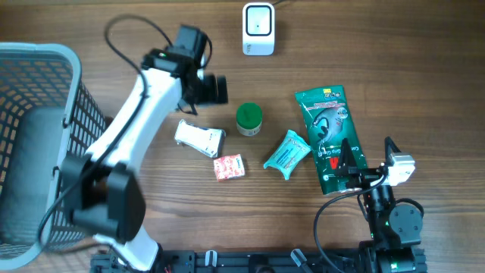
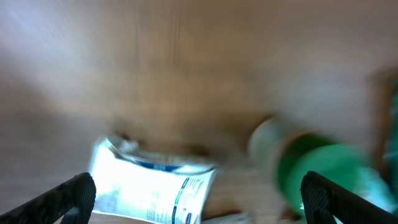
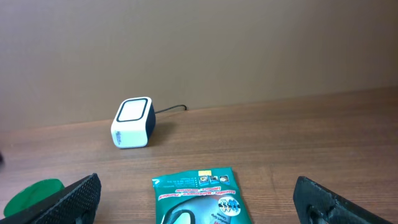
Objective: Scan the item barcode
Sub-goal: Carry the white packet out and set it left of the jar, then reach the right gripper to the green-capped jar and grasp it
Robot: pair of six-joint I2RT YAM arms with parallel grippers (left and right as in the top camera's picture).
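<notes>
Toward the robot and to the left of the barcode scanner, the left gripper hangs over the table. Its fingers are spread wide, with nothing held between them. The left wrist view is blurred.

- White pouch: lies flat on the wood, farther from the scanner than the left gripper and just beyond its fingertips. Neither finger touches it.
- Green-lidded jar: upright, straight out from the scanner toward the robot, just beside the white pouch.
- Pink packet and teal packet: flat on the table, farther from the scanner than the jar and apart from each other.
- Large green pouch: flat, to the right of the scanner, with its length running away from it.
- Right gripper: over the pouch end farthest from the scanner, fingers spread and empty. It does not touch the pouch.
- Grey basket: far left of the scanner.
</notes>
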